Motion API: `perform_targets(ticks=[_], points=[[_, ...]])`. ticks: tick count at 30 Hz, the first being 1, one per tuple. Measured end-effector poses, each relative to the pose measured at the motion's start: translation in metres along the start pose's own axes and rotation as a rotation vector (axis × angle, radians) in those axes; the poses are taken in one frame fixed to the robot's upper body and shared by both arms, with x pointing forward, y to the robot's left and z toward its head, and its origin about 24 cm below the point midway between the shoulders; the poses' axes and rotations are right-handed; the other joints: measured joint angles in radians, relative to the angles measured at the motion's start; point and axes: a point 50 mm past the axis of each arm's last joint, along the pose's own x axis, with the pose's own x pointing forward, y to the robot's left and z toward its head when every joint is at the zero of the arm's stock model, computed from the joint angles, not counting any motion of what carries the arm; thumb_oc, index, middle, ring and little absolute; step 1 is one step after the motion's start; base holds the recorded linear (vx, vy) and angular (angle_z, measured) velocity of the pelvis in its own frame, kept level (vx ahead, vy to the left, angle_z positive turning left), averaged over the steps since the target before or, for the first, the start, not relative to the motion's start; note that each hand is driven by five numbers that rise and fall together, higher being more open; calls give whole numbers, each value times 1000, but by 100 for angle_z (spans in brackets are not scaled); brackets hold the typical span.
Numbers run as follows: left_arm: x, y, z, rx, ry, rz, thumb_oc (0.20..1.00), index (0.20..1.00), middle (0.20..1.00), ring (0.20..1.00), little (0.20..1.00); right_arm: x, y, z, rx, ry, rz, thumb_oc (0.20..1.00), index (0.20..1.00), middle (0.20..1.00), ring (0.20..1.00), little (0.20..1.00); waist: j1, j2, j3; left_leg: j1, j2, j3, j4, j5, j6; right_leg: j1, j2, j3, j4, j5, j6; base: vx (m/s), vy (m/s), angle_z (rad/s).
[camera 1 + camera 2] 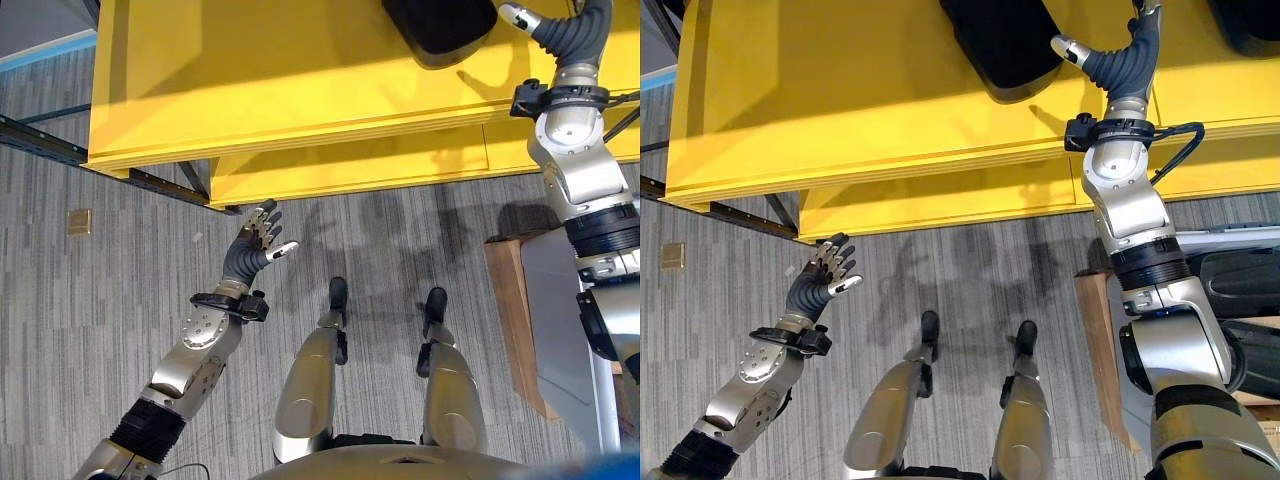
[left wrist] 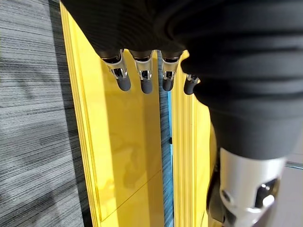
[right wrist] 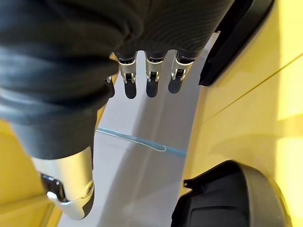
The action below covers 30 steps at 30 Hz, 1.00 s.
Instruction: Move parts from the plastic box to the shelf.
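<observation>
Right eye view had the right hand [image 1: 1118, 58] reaching up over the yellow shelf [image 1: 840, 110], between two black parts [image 1: 1002, 45] that lay on its top board. Its own wrist view showed the fingers [image 3: 152, 82] straight and relaxed with nothing between them, one dark moulded part [image 3: 227, 198] just beside and another further off. The left hand [image 1: 257, 243] hung low in front of the shelf's edge over the grey carpet [image 1: 90, 320], fingers loosely spread and empty.

As a judgement, a placing step looked finished or nearly so: the parts seen were already on the shelf and neither hand carried one. The plastic box could not be picked out with certainty; a grey container [image 1: 560, 320] on a wooden base [image 1: 510, 300] at the robot's right might be it. The next move would call for drawing the right arm back clear of the parts and turning toward that side for another.

The shelf was smooth, glossy painted board with layered edges. The parts were matte black, rounded and shell-like. The carpet was finely striped.
</observation>
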Motion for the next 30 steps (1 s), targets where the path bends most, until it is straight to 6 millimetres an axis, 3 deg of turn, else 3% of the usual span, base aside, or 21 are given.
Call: perform_targets(ticks=[9, 22, 30], points=[[-2, 1, -7, 2, 28, 7, 1000, 1000, 1000, 1000, 1000, 7, -11, -25, -63, 115, -58, 1000, 1000, 1000, 1000, 1000, 6, 17, 9, -8, -1, -2, -8, 1, 0, -23, -3, -1, 29, -22, 1, 1, -2, 1], [-1, 0, -7, -3, 26, 8, 1000, 1000, 1000, 1000, 1000, 26, -14, -12, -77, 108, -91, 1000, 1000, 1000, 1000, 1000, 12, 29, 20, -34, -2, -6, -18, 0, -1, -77, -4, -1, 83, -61, 2, 23, -8, 1], [2, -1, -7, -17, 13, 17, 1000, 1000, 1000, 1000, 1000, 32, -14, -6, -70, 103, -101, 1000, 1000, 1000, 1000, 1000, 38, 29, 27, -44, -2, -17, -17, 0, -2, -96, -7, -4, 114, -80, -1, 42, -7, 3]])
